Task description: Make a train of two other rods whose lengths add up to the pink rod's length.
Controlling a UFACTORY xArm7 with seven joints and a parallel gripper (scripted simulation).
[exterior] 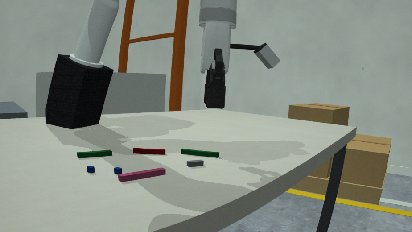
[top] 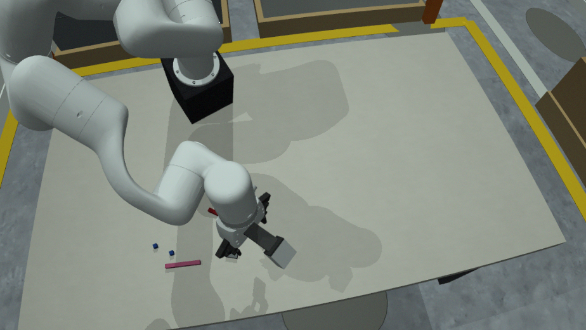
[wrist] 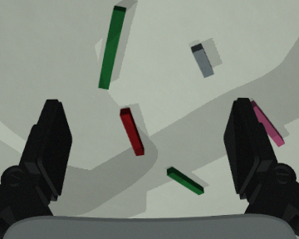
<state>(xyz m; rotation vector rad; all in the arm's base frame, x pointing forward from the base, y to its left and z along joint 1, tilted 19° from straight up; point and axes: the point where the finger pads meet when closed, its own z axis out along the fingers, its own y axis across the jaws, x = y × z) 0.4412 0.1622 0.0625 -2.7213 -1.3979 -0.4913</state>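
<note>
Several rods lie flat and apart on the table. The pink rod (exterior: 142,174) (top: 182,263) is nearest the front edge; in the wrist view it (wrist: 268,123) peeks out behind the right finger. Two blue cubes (exterior: 90,168) (exterior: 117,170) (top: 155,245) (top: 170,252) lie beside it. Behind are a green rod (exterior: 94,153) (wrist: 185,181), a red rod (exterior: 149,151) (wrist: 132,131) (top: 212,211), a second green rod (exterior: 199,153) (wrist: 112,48) and a short grey rod (exterior: 195,163) (wrist: 203,60). My gripper (wrist: 147,118) (exterior: 215,101) (top: 245,226) is open and empty, high above the gap between the right-hand green rod and the grey rod.
The arm's black base block (top: 198,88) (exterior: 76,92) stands at the back of the table (top: 389,136). The arm hides most rods in the top view. Cardboard boxes (exterior: 319,113) stand on the floor past the table's right edge.
</note>
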